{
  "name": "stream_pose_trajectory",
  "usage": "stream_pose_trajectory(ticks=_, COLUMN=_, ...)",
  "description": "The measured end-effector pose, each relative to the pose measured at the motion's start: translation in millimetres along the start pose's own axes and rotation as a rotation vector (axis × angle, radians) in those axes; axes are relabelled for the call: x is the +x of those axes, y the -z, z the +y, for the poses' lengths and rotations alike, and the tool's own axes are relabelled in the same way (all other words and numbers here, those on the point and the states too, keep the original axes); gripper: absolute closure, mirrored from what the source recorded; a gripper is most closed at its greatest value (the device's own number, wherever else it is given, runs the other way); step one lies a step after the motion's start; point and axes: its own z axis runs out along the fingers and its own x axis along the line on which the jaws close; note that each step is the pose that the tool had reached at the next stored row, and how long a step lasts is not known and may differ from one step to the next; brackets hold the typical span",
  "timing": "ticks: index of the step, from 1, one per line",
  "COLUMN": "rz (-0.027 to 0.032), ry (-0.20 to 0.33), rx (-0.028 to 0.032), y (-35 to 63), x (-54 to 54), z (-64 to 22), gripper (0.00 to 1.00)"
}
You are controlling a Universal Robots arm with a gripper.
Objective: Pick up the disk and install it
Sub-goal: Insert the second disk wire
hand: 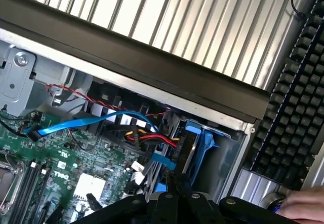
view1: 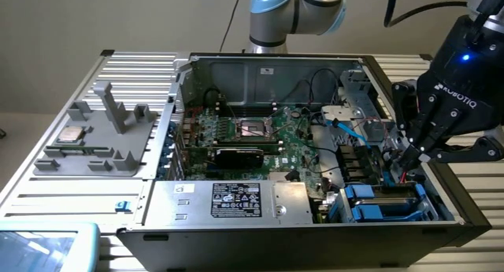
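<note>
The disk (view1: 376, 210), with its bright blue rails, sits in the drive bay at the front corner of the open computer case (view1: 260, 71), on the exterior view's right. My gripper (view1: 407, 160) reaches down into the case just above and behind that bay, fingers shut together. In the wrist view the disk (hand: 202, 139) stands edge-on in the bay, and my gripper (hand: 177, 189) has its dark fingertips closed right by the blue rail. I cannot tell whether they touch it. Nothing is visibly held between the fingers.
Blue and red-yellow cables (hand: 147, 138) run beside the bay. The large grey box (view1: 228, 201) lies at the case front. A grey fixture (view1: 102, 148) with a small silver chip (view1: 71, 134) sits on the exterior view's left. A keyboard (hand: 293, 107) and a person's hand (hand: 304, 203) are outside the case.
</note>
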Motion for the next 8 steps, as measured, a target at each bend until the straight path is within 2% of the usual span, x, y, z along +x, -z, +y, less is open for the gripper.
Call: stream_pose_trajectory(ticks=8, rz=-0.0073, ry=0.145, rx=-0.0059, y=-0.2, x=0.0, z=0.0, gripper=0.89)
